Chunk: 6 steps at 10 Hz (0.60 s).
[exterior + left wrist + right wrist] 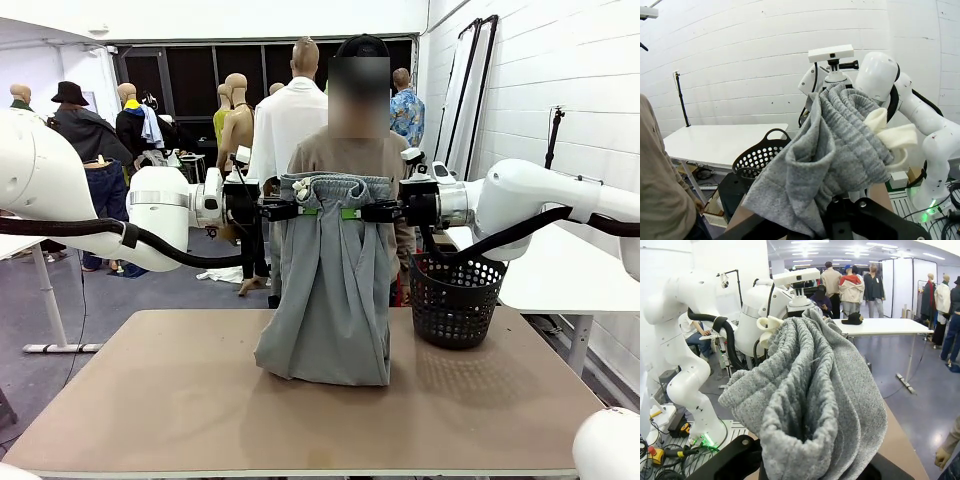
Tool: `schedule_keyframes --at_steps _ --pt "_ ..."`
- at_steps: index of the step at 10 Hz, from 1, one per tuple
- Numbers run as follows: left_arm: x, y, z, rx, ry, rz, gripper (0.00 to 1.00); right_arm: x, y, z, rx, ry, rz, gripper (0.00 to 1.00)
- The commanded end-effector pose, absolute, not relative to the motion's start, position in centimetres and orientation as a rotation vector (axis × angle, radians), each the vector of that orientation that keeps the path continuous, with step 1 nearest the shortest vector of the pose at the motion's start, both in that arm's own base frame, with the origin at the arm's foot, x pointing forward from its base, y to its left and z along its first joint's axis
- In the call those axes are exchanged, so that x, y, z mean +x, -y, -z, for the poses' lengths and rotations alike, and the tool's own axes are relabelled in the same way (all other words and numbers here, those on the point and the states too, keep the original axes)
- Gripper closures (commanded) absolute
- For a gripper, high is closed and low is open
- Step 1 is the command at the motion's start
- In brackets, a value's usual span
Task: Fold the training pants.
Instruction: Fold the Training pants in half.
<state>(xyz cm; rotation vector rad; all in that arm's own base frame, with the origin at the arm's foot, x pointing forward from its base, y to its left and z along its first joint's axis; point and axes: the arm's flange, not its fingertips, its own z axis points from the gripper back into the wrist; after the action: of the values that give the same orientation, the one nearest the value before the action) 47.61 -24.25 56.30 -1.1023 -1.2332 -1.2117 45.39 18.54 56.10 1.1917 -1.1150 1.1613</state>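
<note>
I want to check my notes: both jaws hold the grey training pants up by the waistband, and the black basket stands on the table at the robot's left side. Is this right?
Not quite: the black basket stands on the table at the robot's right side, as the front view shows. The rest holds: the left gripper and right gripper hold the training pants up by the waistband.

Layout of the scene. The training pants (325, 290) hang at the table's (200, 400) centre, their lower end resting on its surface. The left gripper (300, 211) meets the waistband from the left, the right gripper (355, 213) from the right, both clamped on it well above the table. A basket (456, 298) stands on the table's far right, just right of the pants. A person (350, 150) stands behind the pants, at the far side.
</note>
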Motion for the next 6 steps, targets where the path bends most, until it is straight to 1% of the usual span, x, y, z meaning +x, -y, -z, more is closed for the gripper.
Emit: schedule_keyframes --at_steps 1,6 --pt "47.54 24.18 -56.45 -1.121 1.239 1.208 1.0 45.1 -18.75 -56.42 1.196 1.117 -1.166 1.0" --pt "47.54 24.18 -56.45 -1.121 1.239 1.208 1.0 45.1 -18.75 -56.42 1.196 1.117 -1.166 1.0"
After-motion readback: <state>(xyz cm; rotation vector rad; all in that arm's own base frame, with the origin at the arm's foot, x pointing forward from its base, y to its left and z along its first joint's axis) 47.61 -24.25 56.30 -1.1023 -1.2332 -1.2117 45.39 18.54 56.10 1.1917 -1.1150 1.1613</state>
